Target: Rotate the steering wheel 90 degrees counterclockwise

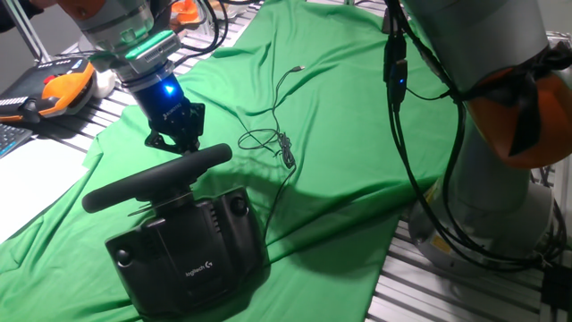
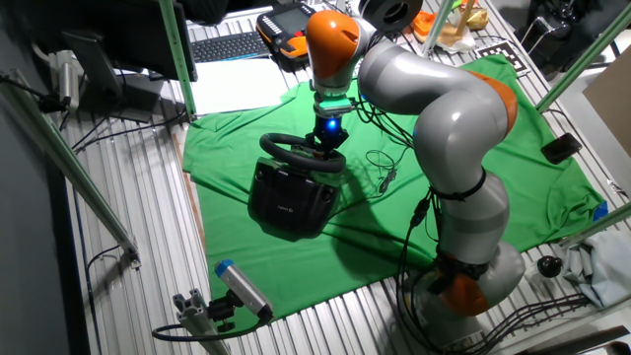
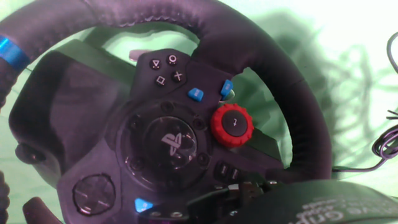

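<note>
Steering wheel rim shows edge-on, its far side hiding the fingers; whether they clench it I cannot tell.

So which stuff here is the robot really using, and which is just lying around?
For the job:
- steering wheel on its black base
- gripper, right by the rim

Just lying about:
- thin black cable on the green cloth
- orange-and-black tool
- keyboard
- black-and-silver cylinder with a blue end
</note>
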`<action>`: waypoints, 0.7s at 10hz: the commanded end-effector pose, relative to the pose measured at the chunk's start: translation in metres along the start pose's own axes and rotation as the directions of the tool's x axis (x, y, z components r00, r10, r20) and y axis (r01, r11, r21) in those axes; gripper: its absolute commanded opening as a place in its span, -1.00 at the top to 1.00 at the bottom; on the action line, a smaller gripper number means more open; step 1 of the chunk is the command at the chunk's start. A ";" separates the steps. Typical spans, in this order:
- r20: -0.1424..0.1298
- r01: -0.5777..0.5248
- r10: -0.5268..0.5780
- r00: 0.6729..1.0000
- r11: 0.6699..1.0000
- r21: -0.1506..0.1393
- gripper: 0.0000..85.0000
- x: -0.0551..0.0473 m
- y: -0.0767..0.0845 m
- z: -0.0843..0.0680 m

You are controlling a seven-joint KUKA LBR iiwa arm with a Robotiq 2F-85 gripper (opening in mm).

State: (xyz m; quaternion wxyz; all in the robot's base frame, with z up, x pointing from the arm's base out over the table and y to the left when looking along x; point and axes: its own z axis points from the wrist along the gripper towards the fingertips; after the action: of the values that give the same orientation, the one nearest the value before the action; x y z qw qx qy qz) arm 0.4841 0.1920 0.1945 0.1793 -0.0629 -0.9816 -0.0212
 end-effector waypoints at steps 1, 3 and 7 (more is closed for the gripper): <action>-0.007 -0.001 0.001 1.000 1.000 0.000 1.00 0.002 0.000 -0.002; -0.013 -0.014 0.014 1.000 1.000 0.007 1.00 0.013 0.000 -0.006; 0.008 -0.016 0.016 1.000 1.000 0.025 1.00 0.017 -0.003 0.000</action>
State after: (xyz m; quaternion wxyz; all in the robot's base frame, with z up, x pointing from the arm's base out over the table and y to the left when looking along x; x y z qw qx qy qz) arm 0.4677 0.1914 0.2002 0.1763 -0.0678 -0.9820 -0.0083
